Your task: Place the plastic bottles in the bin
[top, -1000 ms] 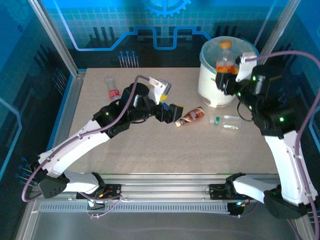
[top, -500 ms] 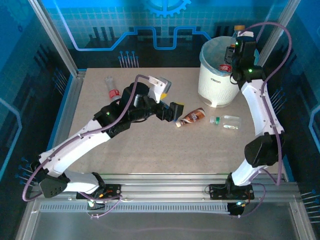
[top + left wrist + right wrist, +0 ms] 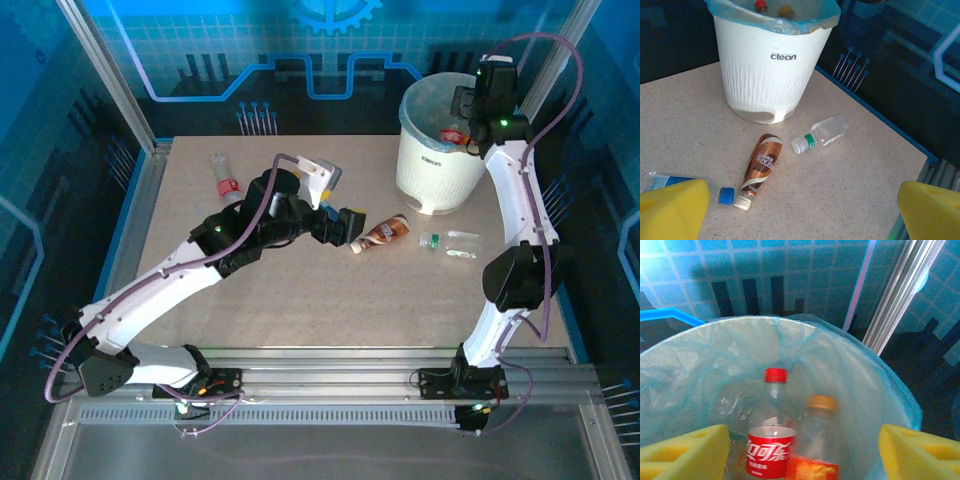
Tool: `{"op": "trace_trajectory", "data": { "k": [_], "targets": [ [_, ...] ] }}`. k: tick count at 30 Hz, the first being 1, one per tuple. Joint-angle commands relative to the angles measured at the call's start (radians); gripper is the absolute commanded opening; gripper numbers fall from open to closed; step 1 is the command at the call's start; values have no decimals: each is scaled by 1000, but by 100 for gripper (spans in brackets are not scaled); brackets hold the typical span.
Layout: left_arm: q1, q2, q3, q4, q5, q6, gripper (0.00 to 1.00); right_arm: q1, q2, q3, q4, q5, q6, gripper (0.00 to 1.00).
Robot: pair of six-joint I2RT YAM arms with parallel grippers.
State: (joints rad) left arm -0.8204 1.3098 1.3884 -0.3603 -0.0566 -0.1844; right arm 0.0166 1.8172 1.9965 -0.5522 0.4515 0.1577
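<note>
The bin (image 3: 432, 165), a white bucket with a pale blue liner, stands at the back right. My right gripper (image 3: 462, 122) hangs open over its mouth. Below its yellow fingers (image 3: 686, 450) lie a red-capped cola bottle (image 3: 771, 445) and an orange-capped bottle (image 3: 821, 412) inside the liner. My left gripper (image 3: 351, 229) is open, high over the table's middle. Just beyond it lie a brown coffee bottle (image 3: 760, 162), a clear green-banded bottle (image 3: 824, 131) and a blue-capped bottle (image 3: 680, 180), partly behind a finger. Another clear bottle with a red label (image 3: 222, 176) lies at the back left.
The bin (image 3: 771, 65) is printed "clean" and stands just behind the loose bottles. An aluminium frame post (image 3: 900, 290) rises close behind the bin. The table's right edge (image 3: 875, 120) drops off beside the green-banded bottle.
My right arm has moved down and back over the bin. The orange-capped bottle it held a second ago now lies in the bin, and the jaws are apart. The left arm has barely moved.
</note>
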Motion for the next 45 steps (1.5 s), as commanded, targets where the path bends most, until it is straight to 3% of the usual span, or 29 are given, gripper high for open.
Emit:
{"op": "trace_trajectory", "data": {
  "k": [1,12,17,20,26,28,32,37,42,45],
  "targets": [
    [-4,-3,-17,11,-15,-6,98,-13,-61,-78,13,-27,27,78],
    [-4,-18,-17,-4,-15,-13,98,25,-202,-239,42,-103,34,77],
    [-3,-36,-15,-31,-53,22,98,55,-304,-295,15,-350,30,75],
    [-1,-49,-16,-58,-102,31,98,125,-354,-320,-28,-419,1,74],
    [53,-93,-77,-131,-149,-29,98,378,-381,-384,-81,-405,-62,74],
    [107,-123,-124,-145,-127,-91,98,452,-348,-390,-93,-412,-51,75],
    [283,-187,-230,-155,44,-226,98,581,-206,-398,-101,-426,35,76],
    [477,-234,-334,-170,174,-255,98,677,28,-288,-137,-346,81,76],
    [672,-224,-424,-169,309,-250,99,688,309,-23,-265,-240,37,78],
    [739,-210,-466,-164,379,-238,99,693,479,167,-373,-172,-20,80]
  ]
}}
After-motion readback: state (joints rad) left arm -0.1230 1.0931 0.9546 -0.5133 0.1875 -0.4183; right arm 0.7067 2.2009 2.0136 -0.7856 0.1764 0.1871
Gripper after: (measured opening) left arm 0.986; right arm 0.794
